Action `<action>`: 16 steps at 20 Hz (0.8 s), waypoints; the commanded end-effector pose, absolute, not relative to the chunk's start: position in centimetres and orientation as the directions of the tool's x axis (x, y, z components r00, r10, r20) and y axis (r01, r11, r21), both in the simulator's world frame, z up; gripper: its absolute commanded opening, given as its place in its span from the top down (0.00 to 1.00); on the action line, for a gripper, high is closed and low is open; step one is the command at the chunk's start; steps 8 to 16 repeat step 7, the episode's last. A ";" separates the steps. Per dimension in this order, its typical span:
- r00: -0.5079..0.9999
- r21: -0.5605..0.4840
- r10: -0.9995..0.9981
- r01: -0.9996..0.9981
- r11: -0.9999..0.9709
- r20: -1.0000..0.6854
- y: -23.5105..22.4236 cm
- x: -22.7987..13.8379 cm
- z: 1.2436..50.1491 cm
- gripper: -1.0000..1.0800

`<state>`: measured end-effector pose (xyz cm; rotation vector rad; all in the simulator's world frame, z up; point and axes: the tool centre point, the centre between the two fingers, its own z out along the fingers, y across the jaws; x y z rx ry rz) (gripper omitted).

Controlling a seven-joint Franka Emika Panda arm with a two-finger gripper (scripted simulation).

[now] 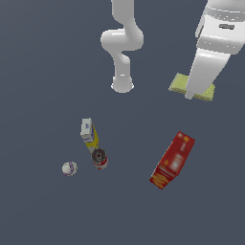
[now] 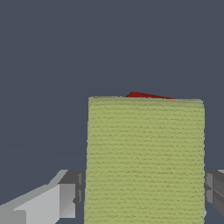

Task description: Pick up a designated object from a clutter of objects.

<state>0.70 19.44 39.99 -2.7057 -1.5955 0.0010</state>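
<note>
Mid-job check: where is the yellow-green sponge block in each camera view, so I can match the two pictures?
Exterior view: the sponge block lies at the upper right, partly hidden behind the arm's white end.
Wrist view: the sponge block fills the lower centre, a gripper finger at each side.
Shared landmark: the red box, a red sliver past the block's far edge.

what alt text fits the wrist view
A pale yellow-green sponge block fills the lower middle of the wrist view, with one gripper finger at each side edge. A red box peeks from behind it, over a dark grey floor.

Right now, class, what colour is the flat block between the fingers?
Pale yellow-green flat block, with a woven texture; the wrist view shows it best.
</note>
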 end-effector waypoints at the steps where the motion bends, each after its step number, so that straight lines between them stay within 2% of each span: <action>1: 0.484 0.000 0.875 0.875 -0.484 0.000 19.6 0.9 40.6 1.00; 16: 0.484 0.000 0.875 0.875 -0.484 0.000 19.6 1.1 40.9 1.00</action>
